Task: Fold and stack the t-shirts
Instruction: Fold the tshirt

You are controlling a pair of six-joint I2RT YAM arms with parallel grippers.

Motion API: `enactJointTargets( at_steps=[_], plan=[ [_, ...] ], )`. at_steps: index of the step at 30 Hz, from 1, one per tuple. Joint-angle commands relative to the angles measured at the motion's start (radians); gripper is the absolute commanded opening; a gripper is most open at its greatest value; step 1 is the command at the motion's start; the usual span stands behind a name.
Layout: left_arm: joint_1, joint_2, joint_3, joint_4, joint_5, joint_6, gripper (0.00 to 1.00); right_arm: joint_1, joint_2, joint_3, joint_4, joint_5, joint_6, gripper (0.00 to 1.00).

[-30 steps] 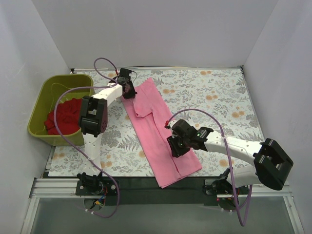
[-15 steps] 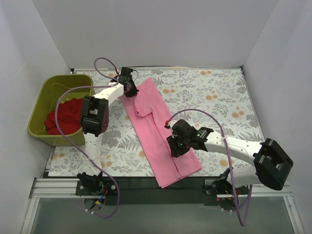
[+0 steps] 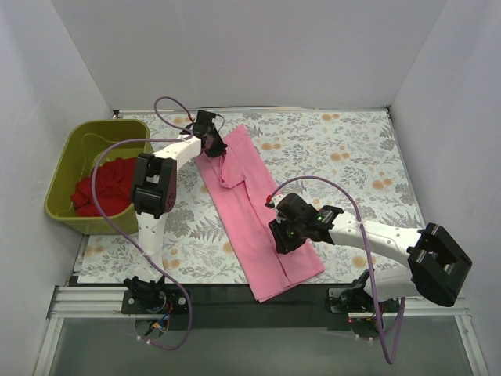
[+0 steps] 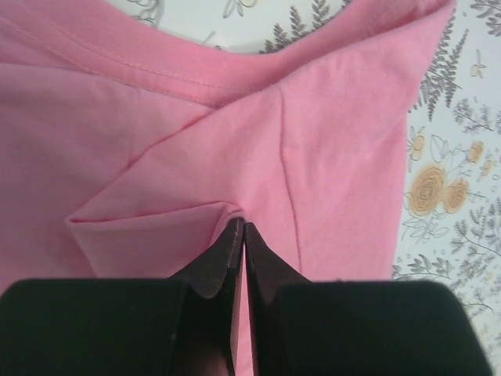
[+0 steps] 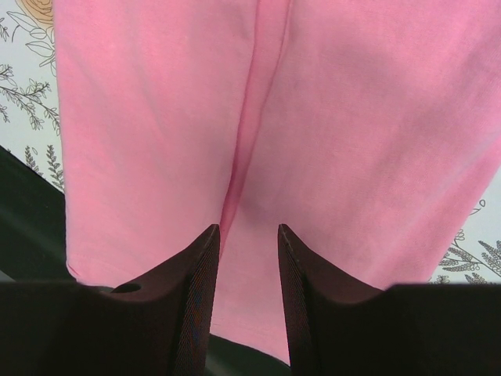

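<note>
Pink cotton fills both of my wrist views, soft and thin, with little folds that show how easily it bends. The pink t-shirt (image 3: 254, 207) lies on the flowery table (image 3: 352, 157) as a long strip, slanting from the far left down to the near edge, with its sides folded in. The red t-shirt (image 3: 102, 188) sits in a heap inside the green tub (image 3: 66, 168) at my left, well apart from the pink one. My left gripper (image 3: 213, 141) is at the far end of the pink t-shirt, and its fingers (image 4: 223, 258) are pinched tight together on a small fold of the cloth. My right gripper (image 3: 282, 235) hangs low over the near half, and its two fingers (image 5: 196, 274) stand apart with nothing between them, one on each side of a long crease. I think this shirt is very light and floppy, so it will sag and slide out of shape if I lift it by one spot only. I think it is best to pinch it at an edge or a corner, through all the layers, with one gripper at each side, so the fold comes over flat.
</note>
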Motion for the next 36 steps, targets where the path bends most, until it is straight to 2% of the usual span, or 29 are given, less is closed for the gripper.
enactJointTargets(
  at_steps=[1, 3, 7, 14, 16, 20, 22, 27, 36],
  plan=[
    [-0.020, -0.079, -0.035, 0.073, 0.068, -0.027, 0.08, -0.003, -0.022, -0.004, 0.024, -0.004, 0.007, 0.37],
    [-0.027, -0.091, -0.045, 0.088, 0.084, -0.033, 0.12, -0.002, -0.024, -0.004, 0.023, -0.004, 0.007, 0.37],
    [-0.030, -0.123, -0.075, 0.103, 0.084, -0.035, 0.29, -0.002, -0.030, -0.005, 0.024, -0.004, 0.009, 0.37],
    [-0.030, -0.350, -0.234, 0.158, 0.024, 0.006, 0.38, -0.002, -0.037, -0.007, 0.026, -0.004, 0.012, 0.37],
    [-0.031, -0.436, -0.288, 0.184, -0.029, 0.028, 0.38, -0.003, -0.034, -0.007, 0.028, -0.002, 0.010, 0.37],
    [-0.033, -0.494, -0.407, 0.195, -0.083, 0.069, 0.37, -0.002, -0.034, -0.007, 0.029, -0.007, 0.009, 0.37],
    [-0.033, -0.494, -0.433, 0.195, -0.089, 0.082, 0.34, -0.003, -0.034, -0.005, 0.029, -0.007, 0.009, 0.37],
    [-0.051, -0.461, -0.489, 0.195, -0.122, 0.120, 0.18, -0.003, -0.040, -0.005, 0.029, -0.007, 0.010, 0.37],
    [-0.097, -0.412, -0.524, 0.195, -0.168, 0.143, 0.14, -0.002, -0.051, -0.013, 0.031, -0.004, 0.012, 0.37]
  ],
)
